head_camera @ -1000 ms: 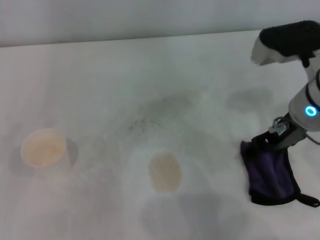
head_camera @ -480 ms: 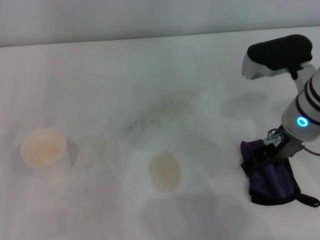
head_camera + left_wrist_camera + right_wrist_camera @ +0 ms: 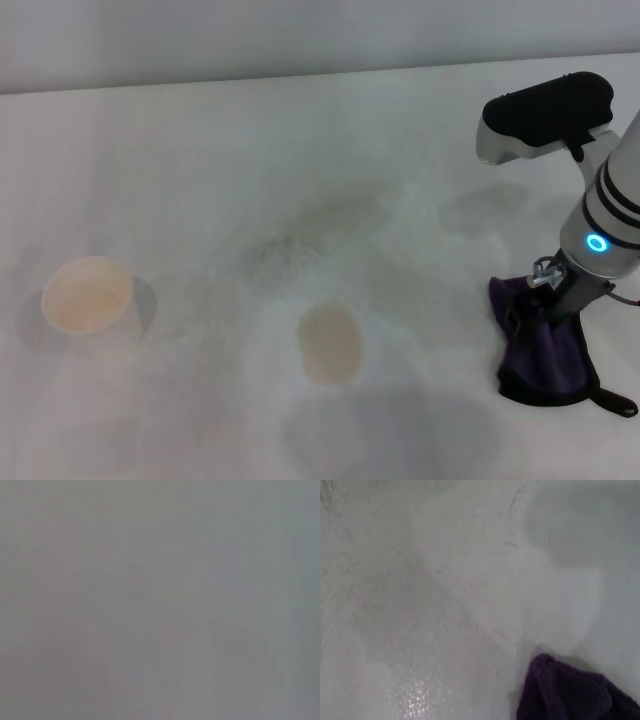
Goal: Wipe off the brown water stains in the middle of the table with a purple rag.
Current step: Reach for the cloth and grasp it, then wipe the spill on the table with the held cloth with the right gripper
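Observation:
The purple rag (image 3: 548, 358) lies bunched at the right side of the white table (image 3: 200, 170). My right gripper (image 3: 533, 306) is pressed down into the rag's far end and is closing on it; the cloth is gathered up toward the fingers. A corner of the rag also shows in the right wrist view (image 3: 570, 696). The brown water stain (image 3: 330, 343), a pale tan oval, lies in the middle of the table, well to the left of the rag. My left arm is out of view, and its wrist view shows only plain grey.
A white cup (image 3: 87, 295) with a tan inside stands at the left. A scatter of dark grey specks (image 3: 290, 245) lies behind the stain. The table's far edge (image 3: 300, 75) runs along the top.
My right arm has swung left and its gripper has come down onto the rag. The rag's far end has bunched up and shifted slightly right.

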`<action>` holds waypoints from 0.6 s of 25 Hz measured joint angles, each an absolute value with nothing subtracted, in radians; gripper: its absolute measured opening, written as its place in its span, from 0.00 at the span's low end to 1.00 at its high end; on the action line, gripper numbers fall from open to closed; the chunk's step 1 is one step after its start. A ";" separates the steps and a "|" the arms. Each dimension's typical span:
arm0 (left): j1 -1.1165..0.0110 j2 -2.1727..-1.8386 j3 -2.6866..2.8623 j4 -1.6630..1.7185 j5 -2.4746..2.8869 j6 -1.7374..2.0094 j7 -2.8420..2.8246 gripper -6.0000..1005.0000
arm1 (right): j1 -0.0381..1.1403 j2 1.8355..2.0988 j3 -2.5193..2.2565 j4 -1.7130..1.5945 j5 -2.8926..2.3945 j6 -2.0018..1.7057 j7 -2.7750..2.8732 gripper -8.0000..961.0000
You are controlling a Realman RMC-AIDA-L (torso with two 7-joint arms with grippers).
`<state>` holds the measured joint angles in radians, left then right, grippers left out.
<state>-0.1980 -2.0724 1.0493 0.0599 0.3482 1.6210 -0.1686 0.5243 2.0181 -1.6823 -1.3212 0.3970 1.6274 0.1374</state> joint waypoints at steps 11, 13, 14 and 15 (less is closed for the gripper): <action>-0.204 -2.074 1.049 0.060 0.348 1.617 -0.169 0.89 | 0.560 2.018 -1.716 -1.242 0.390 1.592 0.125 0.26; -0.204 -2.074 1.049 0.059 0.348 1.617 -0.169 0.89 | 0.552 2.019 -1.729 -1.267 0.390 1.593 0.124 0.22; -0.204 -2.074 1.049 0.059 0.348 1.617 -0.169 0.89 | 0.546 2.019 -1.731 -1.284 0.392 1.593 0.124 0.21; -0.204 -2.074 1.049 0.059 0.348 1.617 -0.169 0.89 | 0.541 2.020 -1.732 -1.303 0.394 1.591 0.121 0.20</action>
